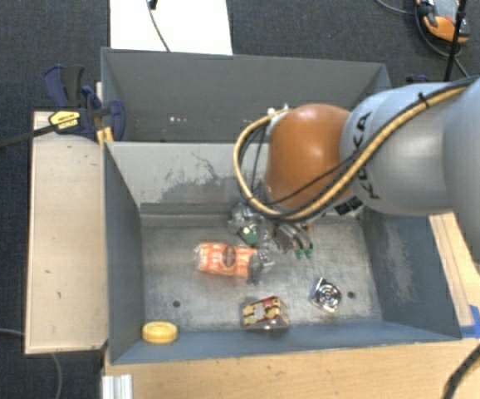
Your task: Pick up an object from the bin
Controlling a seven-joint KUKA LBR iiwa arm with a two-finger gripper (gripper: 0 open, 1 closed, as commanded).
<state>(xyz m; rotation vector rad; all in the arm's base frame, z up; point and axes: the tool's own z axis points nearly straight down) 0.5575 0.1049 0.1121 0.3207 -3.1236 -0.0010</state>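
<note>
The gripper sits at the right end of the orange packet, whose long axis runs leftward. Whether it is spread or closed cannot be told.

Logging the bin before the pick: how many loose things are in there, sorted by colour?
Orange: 1, crumpled packet, mid-floor
Yellow: 1, round cap, front-left corner
Red-and-yellow patterned: 1, small packet, by the front wall
Silver: 1, shiny metal piece, front right
Total: 4
</note>
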